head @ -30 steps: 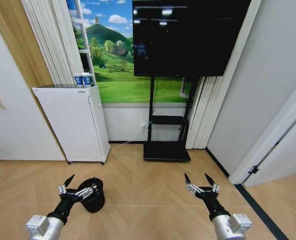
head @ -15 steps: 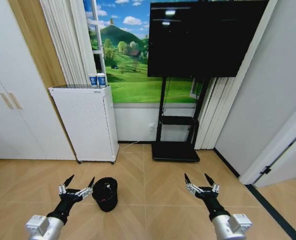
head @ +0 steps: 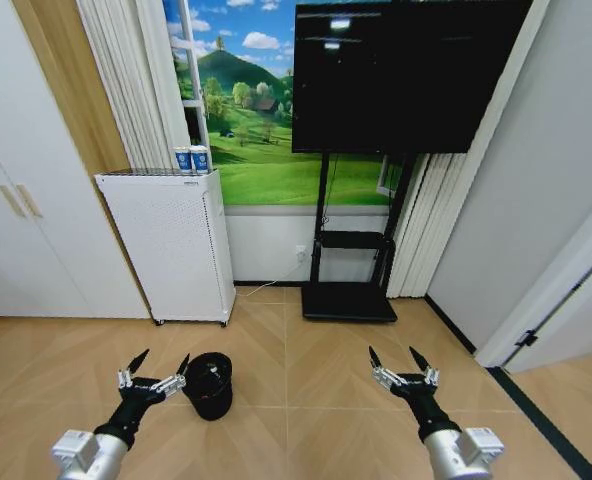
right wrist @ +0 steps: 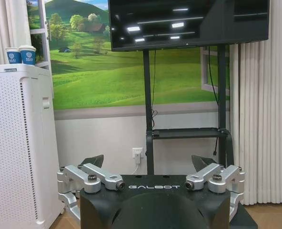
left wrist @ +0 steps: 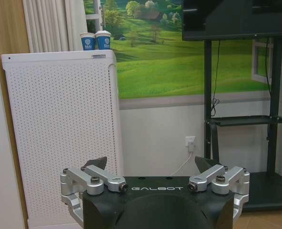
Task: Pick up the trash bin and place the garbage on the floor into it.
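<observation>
Fingers spread on both grippers, trash bin (head: pixel 209 385) interior indistinct

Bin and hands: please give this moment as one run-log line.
bin: on floor, not held | left hand: open, beside bin | right hand: open, empty

View swung left, bin came clear of my left gripper

My head camera panned, so the trash bin (head: pixel 208 385) on the floor (head: pixel 296 350) shifted from behind the left gripper (head: pixel 154 373) to just beside it, and the white perforated appliance (head: pixel 166 245) slid rightward in view.
</observation>
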Available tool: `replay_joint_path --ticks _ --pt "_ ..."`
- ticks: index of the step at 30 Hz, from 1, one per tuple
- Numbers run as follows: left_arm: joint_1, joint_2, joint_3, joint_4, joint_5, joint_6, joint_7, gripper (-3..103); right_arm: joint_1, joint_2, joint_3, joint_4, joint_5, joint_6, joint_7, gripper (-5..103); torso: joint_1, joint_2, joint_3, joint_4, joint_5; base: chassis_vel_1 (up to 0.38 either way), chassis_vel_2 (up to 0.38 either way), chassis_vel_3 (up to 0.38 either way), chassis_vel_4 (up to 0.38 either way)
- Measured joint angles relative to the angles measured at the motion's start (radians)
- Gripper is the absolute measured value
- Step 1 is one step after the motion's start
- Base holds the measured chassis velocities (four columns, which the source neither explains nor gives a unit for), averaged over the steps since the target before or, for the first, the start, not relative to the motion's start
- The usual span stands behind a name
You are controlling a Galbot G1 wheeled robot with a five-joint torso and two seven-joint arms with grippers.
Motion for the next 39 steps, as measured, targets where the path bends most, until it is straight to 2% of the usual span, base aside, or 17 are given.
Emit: replay_joint_path --ticks 14,22,26,28,32,33,37,39 --pt "0.000 0.000 0.000 0.000 0.000 0.000 0.001 100 0.000 0.000 0.000 0.000 0.000 0.000 0.000 100 0.000 0.000 0.000 0.0001 0.0003 0.238 -0.247 -0.241 0.251" --pt "0.000 0.000 0.000 0.000 0.000 0.000 0.000 100 0.000 0.000 0.000 0.000 0.000 0.000 0.000 100 0.000 0.000 0.000 0.0002 -0.0003 0.362 -0.358 -0.351 0.350" --pt "0.000 0.000 0.000 0.000 0.000 0.000 0.001 100 0.000 0.000 0.000 0.000 0.000 0.000 0.000 100 -0.001 0.000 0.000 0.0001 0.0010 0.384 -0.353 -0.374 0.364" --pt "0.000 0.000 0.000 0.000 0.000 0.000 0.001 100 0.000 0.000 0.000 0.000 0.000 0.000 0.000 100 0.000 0.000 0.000 0.0000 -0.0004 0.361 -0.376 -0.360 0.348" --pt "0.000 0.000 0.000 0.000 0.000 0.000 0.001 100 0.000 0.000 0.000 0.000 0.000 0.000 0.000 100 0.000 0.000 0.000 0.0001 0.0010 0.344 -0.351 -0.347 0.348" --pt "0.000 0.000 0.000 0.000 0.000 0.000 0.000 100 0.000 0.000 0.000 0.000 0.000 0.000 0.000 100 0.000 0.000 0.000 0.0002 -0.0008 0.362 -0.332 -0.317 0.358" --pt "0.000 0.000 0.000 0.000 0.000 0.000 0.001 100 -0.001 0.000 0.000 0.000 0.000 0.000 0.000 100 -0.001 0.000 0.000 0.0000 0.0007 0.329 -0.317 -0.325 0.327" --pt "0.000 0.000 0.000 0.000 0.000 0.000 0.001 100 -0.001 0.000 0.000 0.000 0.000 0.000 0.000 100 -0.001 0.000 -0.001 0.0005 -0.0002 0.246 -0.210 -0.276 0.294"
